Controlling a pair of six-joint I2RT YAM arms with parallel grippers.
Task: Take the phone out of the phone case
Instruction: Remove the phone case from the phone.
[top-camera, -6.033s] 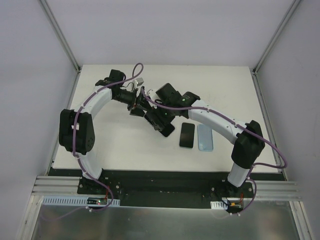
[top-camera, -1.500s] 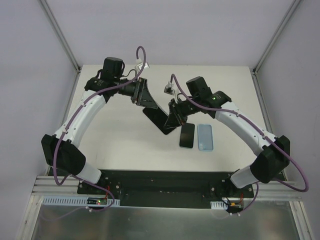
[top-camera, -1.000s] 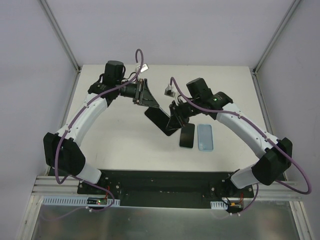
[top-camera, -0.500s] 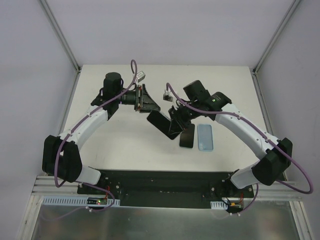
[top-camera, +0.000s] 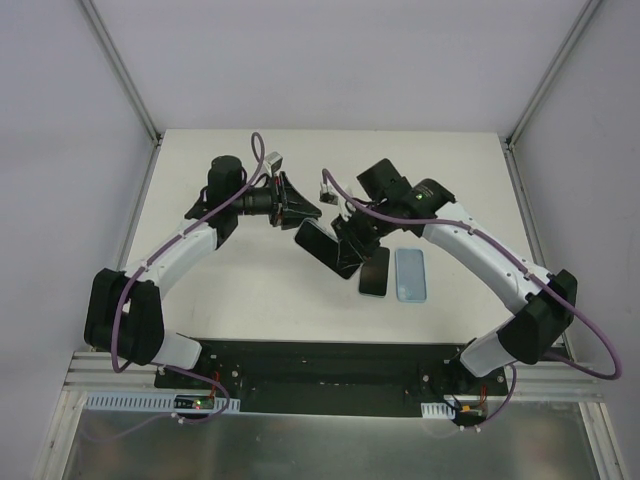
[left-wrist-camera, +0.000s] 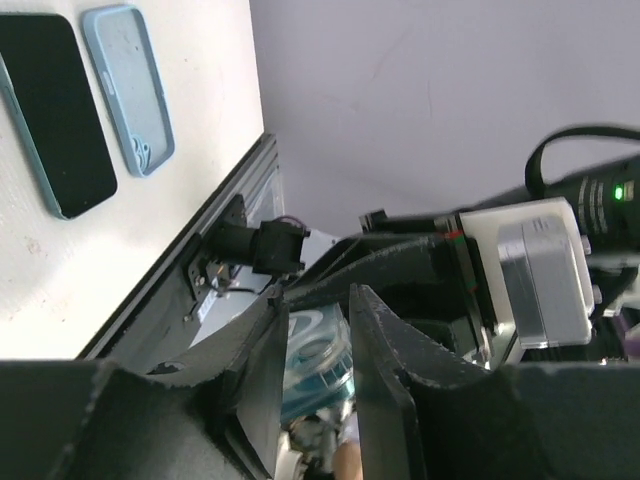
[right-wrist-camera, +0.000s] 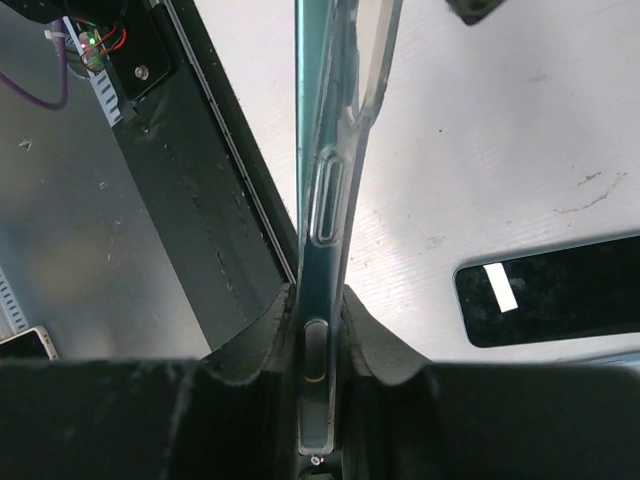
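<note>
A dark phone in a clear, teal-tinted phone case (top-camera: 322, 246) hangs above the middle of the table. My right gripper (top-camera: 350, 238) is shut on its lower end. In the right wrist view the cased phone (right-wrist-camera: 322, 200) stands edge-on, clamped between both fingers of that gripper (right-wrist-camera: 318, 300). My left gripper (top-camera: 306, 214) reaches in from the left to the phone's upper end. In the left wrist view that gripper's (left-wrist-camera: 318, 297) narrow gap shows a teal corner of the case (left-wrist-camera: 315, 350).
A second dark-screened phone (top-camera: 375, 270) lies flat on the white table (top-camera: 230, 280), just below and right of the held one. An empty light-blue case (top-camera: 410, 275) lies beside it. Both show in the left wrist view, the phone (left-wrist-camera: 55, 110) and the empty case (left-wrist-camera: 130, 90).
The left gripper is still at the upper end of the cased phone. The right gripper still holds the phone in about the same place.
</note>
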